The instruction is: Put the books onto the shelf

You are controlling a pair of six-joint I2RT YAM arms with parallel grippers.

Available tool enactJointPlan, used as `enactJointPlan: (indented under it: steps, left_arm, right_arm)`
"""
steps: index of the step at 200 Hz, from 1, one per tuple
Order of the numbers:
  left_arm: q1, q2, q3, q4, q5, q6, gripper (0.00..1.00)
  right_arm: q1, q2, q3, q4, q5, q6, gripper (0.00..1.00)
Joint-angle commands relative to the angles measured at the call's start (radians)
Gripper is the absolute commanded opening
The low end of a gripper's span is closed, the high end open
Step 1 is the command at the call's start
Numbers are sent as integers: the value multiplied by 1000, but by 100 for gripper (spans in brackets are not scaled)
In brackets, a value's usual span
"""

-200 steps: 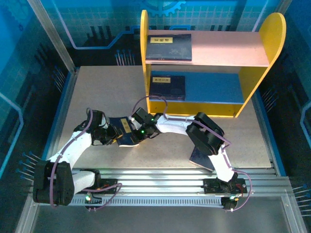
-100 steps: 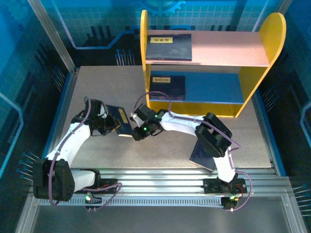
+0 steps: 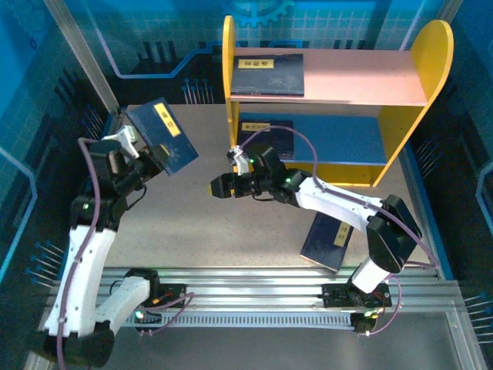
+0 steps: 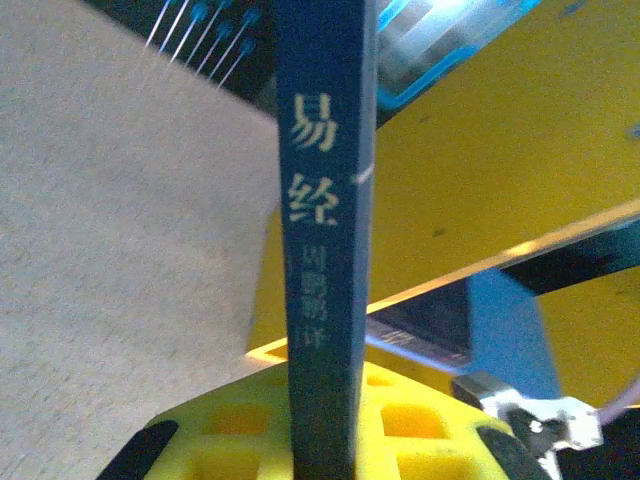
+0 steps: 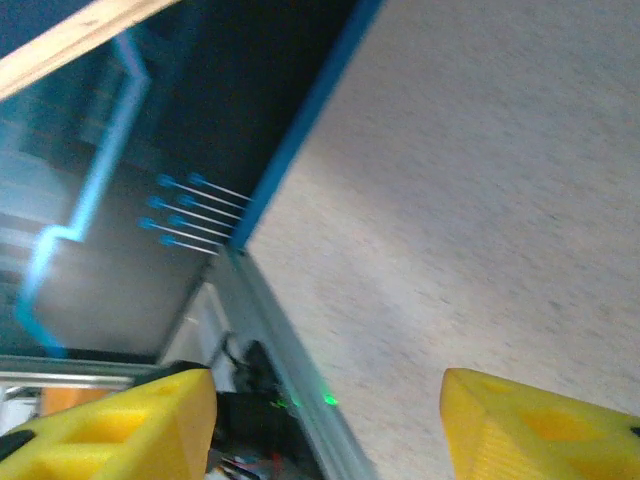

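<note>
Books turn up in four places in the top view. The lifted book [image 3: 162, 139] hangs tilted above the worktop [image 3: 169, 231], label up. The left claw [image 3: 132, 154] grips its near-left edge, well left of the shelf [image 3: 431, 62]. A top-board book [image 3: 268, 75] lies flat at the left end of the pinkish board. The lower-board book [image 3: 266, 139] lies under it on the blue board, its near edge crossed by the right arm's cable. A fourth book [image 3: 327, 239] rests on the worktop, partly covered by the right arm. The right claw [image 3: 219, 186] reaches left over bare worktop, and we cannot judge its gap from here.

From the left wrist we see the lifted book [image 4: 325, 250] edge-on, its spine lettering soft. It is pinched between the yellow fingers [image 4: 210, 425], whose tips it hides. The shelf's yellow panel [image 4: 480, 180] stands behind, with a dark blurred slab on the blue board.

From the right wrist, the right claw [image 5: 320, 430] is spread apart and holds nothing. Its fingers [image 5: 130, 420] are cut off at the bottom edge, and blurred worktop [image 5: 480, 200] lies between them.
</note>
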Motion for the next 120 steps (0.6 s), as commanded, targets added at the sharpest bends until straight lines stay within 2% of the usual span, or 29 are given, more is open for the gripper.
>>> enactJointPlan:
  steps: [1,40,82,120]
  left_arm:
    - [-11,-82,-18,183,-24,-99,0]
    - [-37,-224,-137,338,-86,-171,0]
    - [-45,-263,-195,414,-32,-207,0]
    - [-83,-255,-242,517,2,-245,0]
  right_arm:
    - [4,-33,-15,278,-82,179,66]
    - [-2,-53,-69,581,-61,344,79]
    - [8,-40,-46,669,-47,386,83]
    - [33,-9,14,652,-39,373,83]
